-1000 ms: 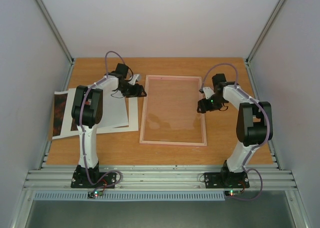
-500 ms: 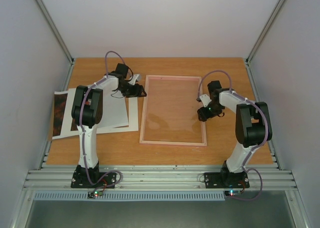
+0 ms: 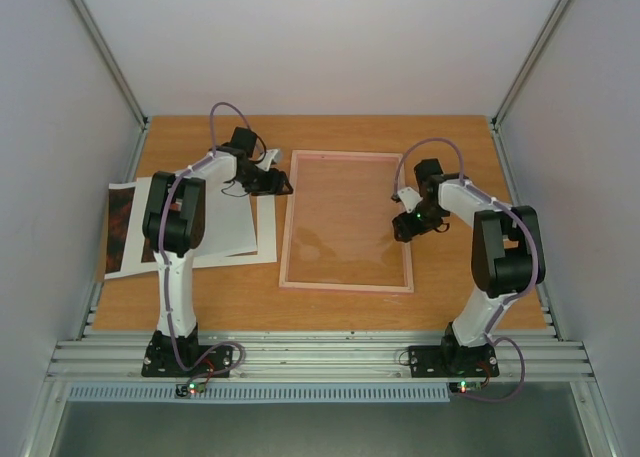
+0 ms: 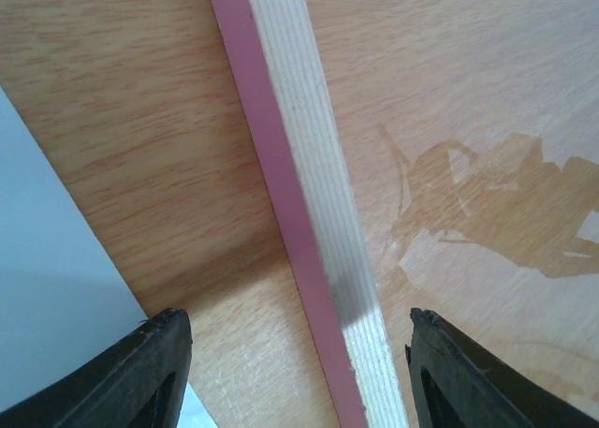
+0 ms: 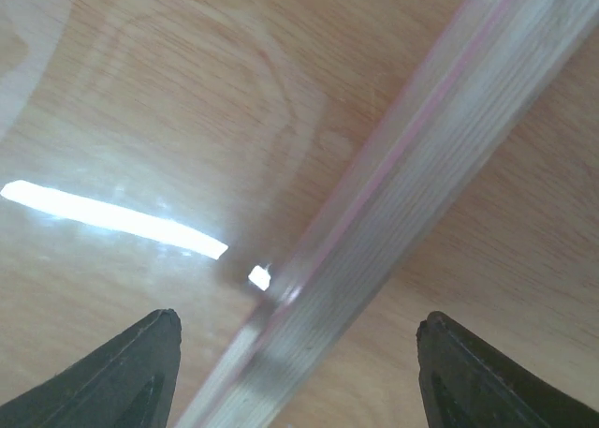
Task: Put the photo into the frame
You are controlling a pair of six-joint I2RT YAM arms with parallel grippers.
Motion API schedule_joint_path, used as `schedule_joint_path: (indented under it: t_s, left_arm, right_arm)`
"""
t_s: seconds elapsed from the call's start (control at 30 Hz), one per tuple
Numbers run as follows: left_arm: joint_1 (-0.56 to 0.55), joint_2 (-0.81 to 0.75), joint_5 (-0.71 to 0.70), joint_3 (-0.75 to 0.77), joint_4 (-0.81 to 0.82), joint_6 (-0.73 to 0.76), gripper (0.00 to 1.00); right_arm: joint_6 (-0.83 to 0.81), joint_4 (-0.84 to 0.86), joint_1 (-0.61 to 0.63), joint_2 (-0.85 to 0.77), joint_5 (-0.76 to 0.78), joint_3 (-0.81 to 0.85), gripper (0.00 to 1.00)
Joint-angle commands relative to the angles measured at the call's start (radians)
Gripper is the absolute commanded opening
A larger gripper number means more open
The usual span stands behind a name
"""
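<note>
The frame [image 3: 285,227] lies flat mid-table, narrow pink rim around a clear pane. The photo [image 3: 122,227] lies at the left, only a dark red-orange strip showing from under white sheets [image 3: 225,212]. My left gripper [image 3: 286,184] hovers open over the frame's left rim. In the left wrist view the pink and pale-wood rim [image 4: 285,166] runs between the spread fingers [image 4: 159,367] of that gripper [image 4: 295,317]. My right gripper [image 3: 399,224] stands open over the right rim. In the right wrist view the rim [image 5: 421,156] crosses between the jaws of the gripper [image 5: 295,325].
White sheets [image 4: 47,259] lie just left of the frame, overlapping the photo. The pane [image 5: 140,119] reflects a bright light strip. Bare wooden tabletop [image 3: 480,277] lies right of the frame and along the near edge. Walls close in on three sides.
My right gripper has slid a little nearer along the frame's right rim and lower. The left arm, frame and photo have not moved.
</note>
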Motion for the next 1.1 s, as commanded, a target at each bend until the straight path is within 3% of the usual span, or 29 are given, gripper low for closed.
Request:
schedule_joint_path:
  t_s: [0.0,0.47,0.67,0.87,0.97,1.07]
  left_arm:
    - [0.000,-0.069,-0.021,-0.025,-0.007,0.035,0.64]
    - [0.016,-0.348,-0.123,-0.133,-0.197,0.360,0.66]
    - [0.032,-0.546,-0.176,-0.329,-0.342,0.743,0.65]
    - [0.034,-0.712,-0.190,-0.598,-0.372,1.137,0.63]
    - [0.030,-0.705,-0.171,-0.632,-0.369,1.213,0.62]
    - [0.002,-0.670,-0.211,-0.642,-0.302,1.198,0.60]
  right_arm:
    - [0.025,-0.058,-0.021,-0.067,-0.115,0.071,0.70]
    - [0.106,-0.047,-0.061,-0.132,-0.378,0.191,0.70]
    - [0.152,-0.043,-0.061,-0.139,-0.407,0.183,0.69]
    - [0.190,-0.022,-0.060,-0.156,-0.419,0.141,0.68]
    - [0.198,-0.026,-0.061,-0.170,-0.417,0.131,0.67]
    - [0.207,-0.024,-0.061,-0.180,-0.423,0.125,0.67]
